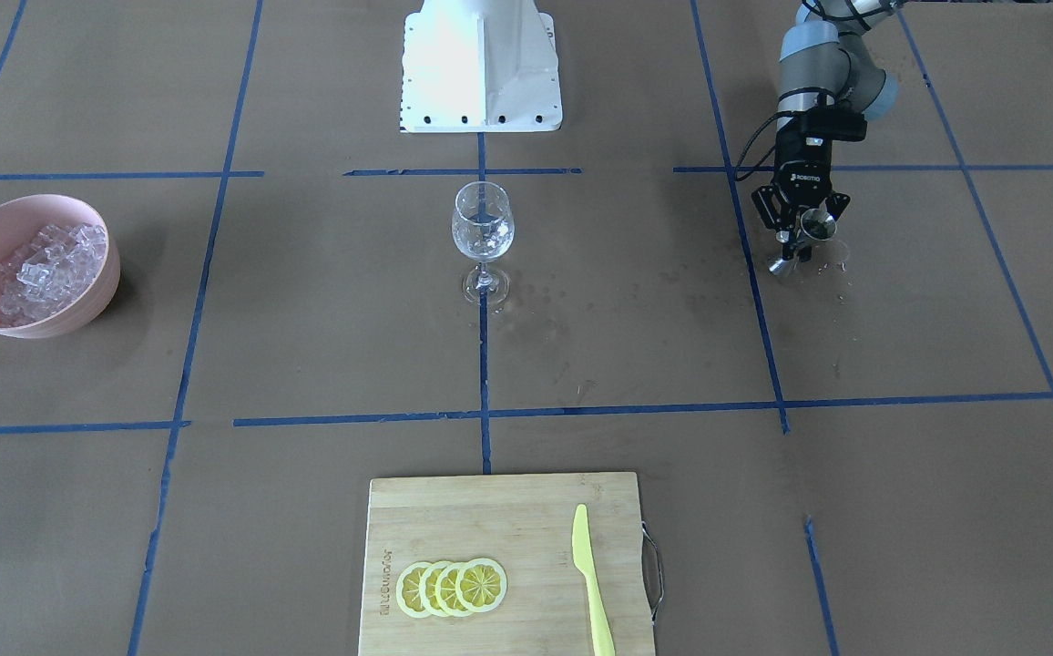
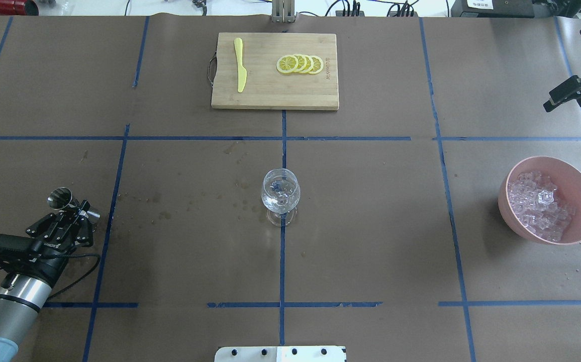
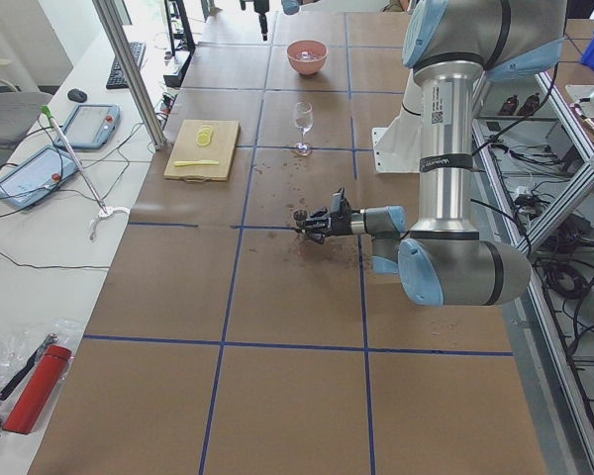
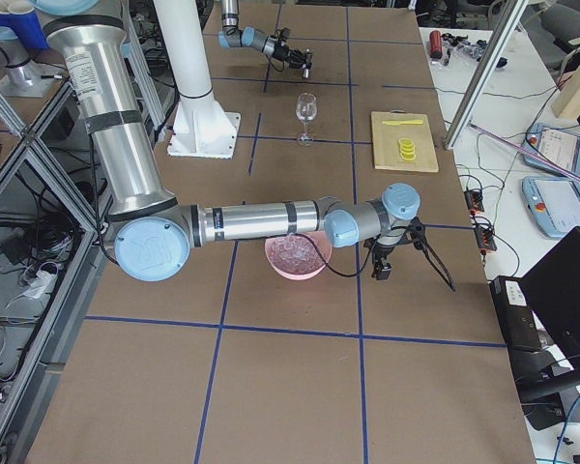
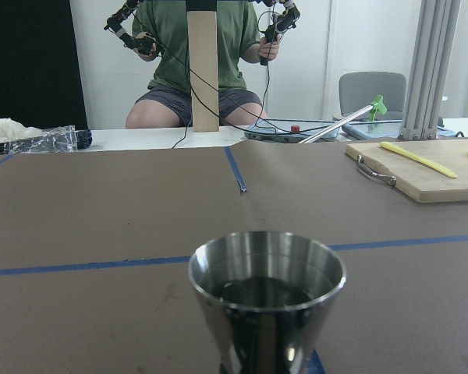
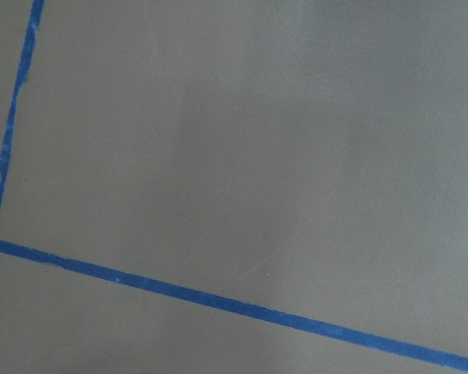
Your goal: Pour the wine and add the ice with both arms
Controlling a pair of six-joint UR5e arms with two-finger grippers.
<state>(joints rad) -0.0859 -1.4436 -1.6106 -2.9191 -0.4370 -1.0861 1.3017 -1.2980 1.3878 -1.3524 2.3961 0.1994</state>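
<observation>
Tools first: the left tool [image 2: 76,210] is pinched on the waist of one steel jigger [image 5: 265,327], held upright and low over the counter [image 2: 371,226] near its left end. No wine shows in the jigger's upper cup. The left arm [image 2: 14,301] comes in from the near-left corner. A wide stretch of bare brown paper, marked only by blue tape lines and a few wet spots, separates the jigger from the single stemmed wine glass [image 2: 280,193], which stands on the centre tape line. The right tool [image 2: 552,103] hangs above the counter close to its far-right edge. Whether it is spread or pressed together I cannot tell, and its wrist view shows only paper and tape. The right arm [image 4: 261,220] stretches out low past one pink bowl [image 2: 574,183]. That bowl sits near the right end, well apart from the glass, with open paper between them, and holds the ice [image 2: 539,206], many cubes heaped together. At the middle of the far edge lies one wooden board [image 2: 270,93], carrying four overlapping lemon slices [image 2: 300,64] and one yellow knife [image 2: 240,65], apart from each other
</observation>
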